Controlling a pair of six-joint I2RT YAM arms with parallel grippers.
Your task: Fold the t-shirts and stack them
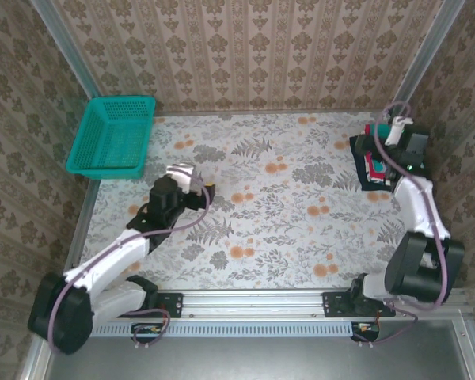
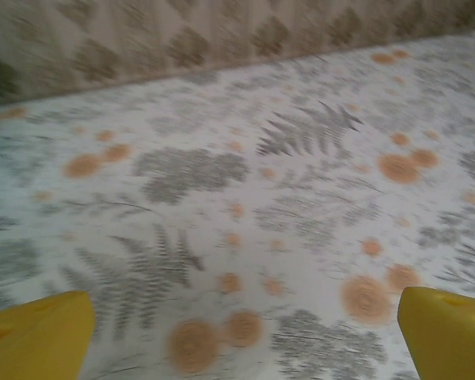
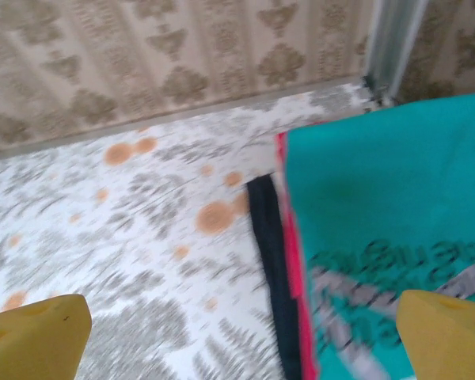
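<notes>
The right hand [image 3: 237, 342] is spread wide and empty. Just ahead to its right lies the stack [image 1: 374, 166]: a teal-green cloth t-shirt with white print [image 3: 380, 182] on top, a red t-shirt [image 3: 292, 229] showing a thin edge beneath, a dark navy t-shirt [image 3: 269, 253] lowest, all blurred and cut off. The left hand [image 2: 237, 344], also spread and empty, hovers over the floral worktop [image 2: 245, 182], well apart from the shirts. A teal plastic mesh basket [image 1: 115, 134] sits beyond it, leftward.
</notes>
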